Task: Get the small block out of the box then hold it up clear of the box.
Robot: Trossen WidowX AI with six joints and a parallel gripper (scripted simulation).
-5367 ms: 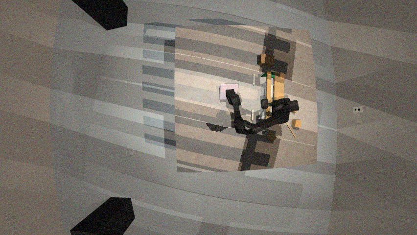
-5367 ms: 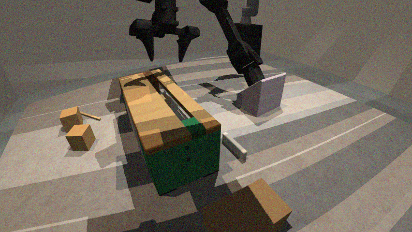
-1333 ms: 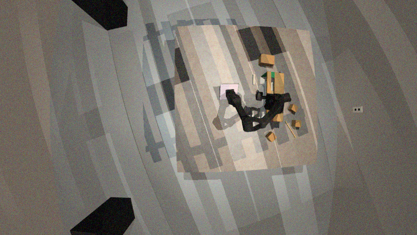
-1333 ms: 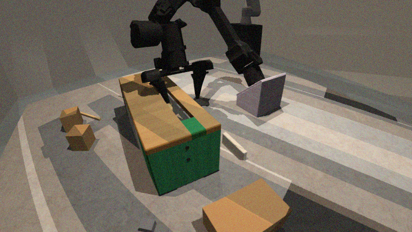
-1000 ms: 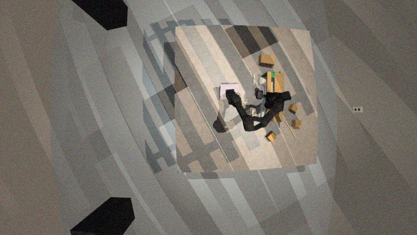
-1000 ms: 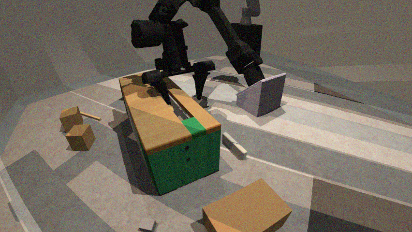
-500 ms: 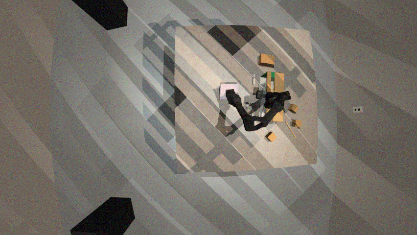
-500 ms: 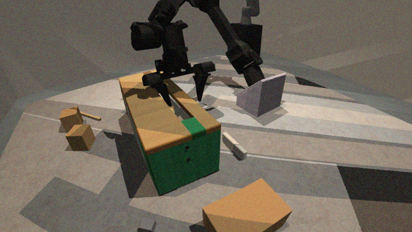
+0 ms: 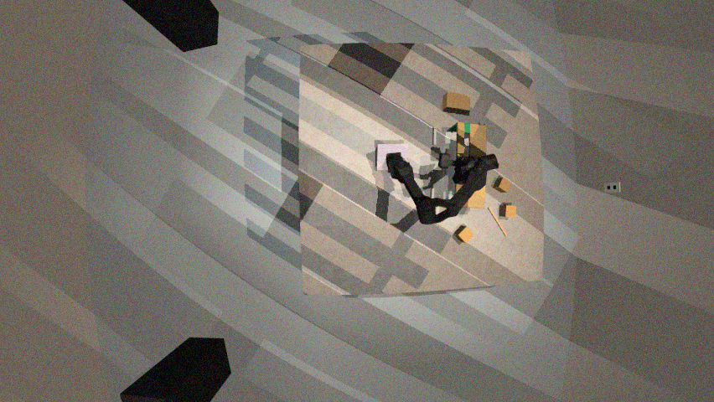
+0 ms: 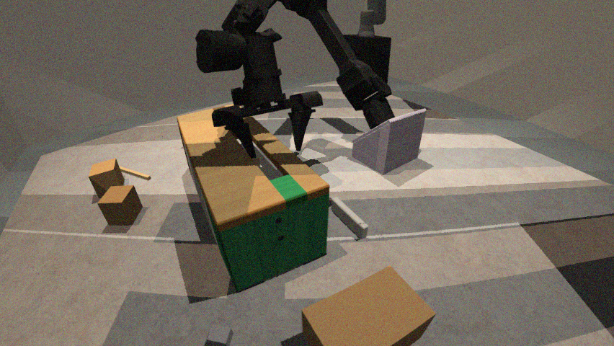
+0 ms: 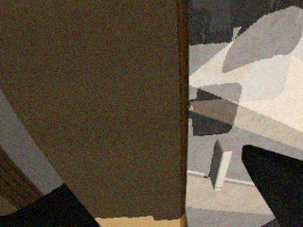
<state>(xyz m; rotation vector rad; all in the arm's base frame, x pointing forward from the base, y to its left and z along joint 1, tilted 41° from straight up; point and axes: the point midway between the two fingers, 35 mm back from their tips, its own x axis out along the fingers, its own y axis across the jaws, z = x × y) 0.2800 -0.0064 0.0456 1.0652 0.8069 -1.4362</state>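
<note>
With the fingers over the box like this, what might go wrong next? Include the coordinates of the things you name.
The black open gripper [image 10: 274, 152] has one finger at the slot of the wooden-topped box [image 9: 478, 197] [image 10: 231, 189] [image 11: 95, 104], the other outside its wall. Lowering or closing could press the box and shift it. Sideways motion might catch the slot's edge.

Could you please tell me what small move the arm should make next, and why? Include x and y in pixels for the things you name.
I'd probably ease the open gripper [image 10: 274, 153] slightly sideways, without lowering it, until its fingertip lines up with the slot [image 10: 267, 165] in the box's top [image 10: 231, 189]. One finger appears to hang over the top near that slot, the other beyond the box's edge, so going straight down might press on the box.
</note>
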